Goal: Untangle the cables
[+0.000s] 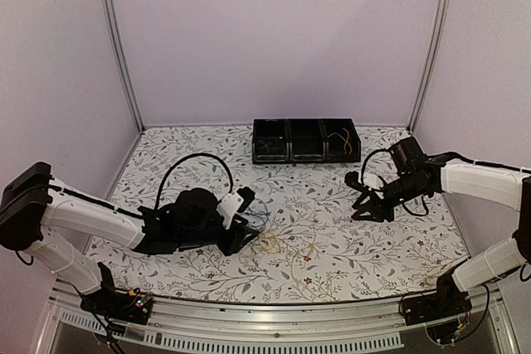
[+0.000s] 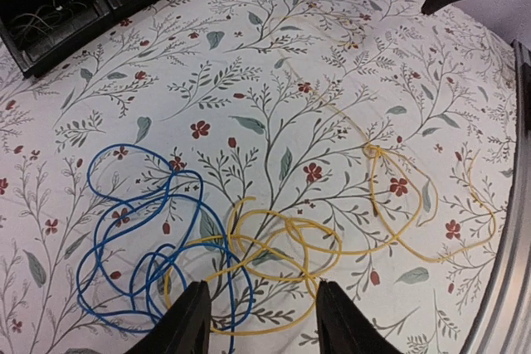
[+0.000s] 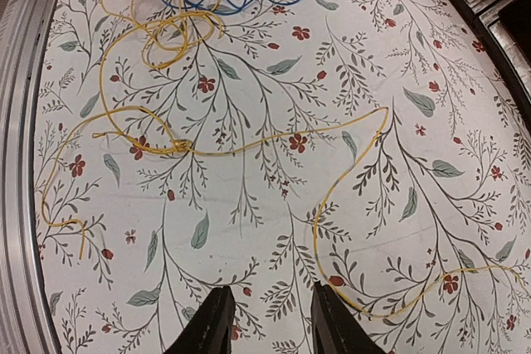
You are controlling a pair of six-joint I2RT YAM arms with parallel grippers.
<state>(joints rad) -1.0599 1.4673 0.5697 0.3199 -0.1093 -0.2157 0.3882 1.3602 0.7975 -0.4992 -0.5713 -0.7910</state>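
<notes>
Floral desk (image 3: 249, 230), left jaws moderately open and empty above tangled blue cable (image 2: 137, 149) and yellow cable (image 2: 286, 223), right jaws open likewise, holding nothing, beside a yellow loop.

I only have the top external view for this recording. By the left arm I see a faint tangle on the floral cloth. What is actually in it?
Observer: The left wrist view shows a thin blue looped cable interlaced with a thin yellow looped cable.
Operator: Is the left gripper holding either one?
Observer: No. The left gripper hangs over the overlap with its jaws open and nothing between them.
Operator: And the right gripper?
Observer: The right gripper is open too, near a loose stretch of the yellow cable, which has a small knot further along.
</notes>
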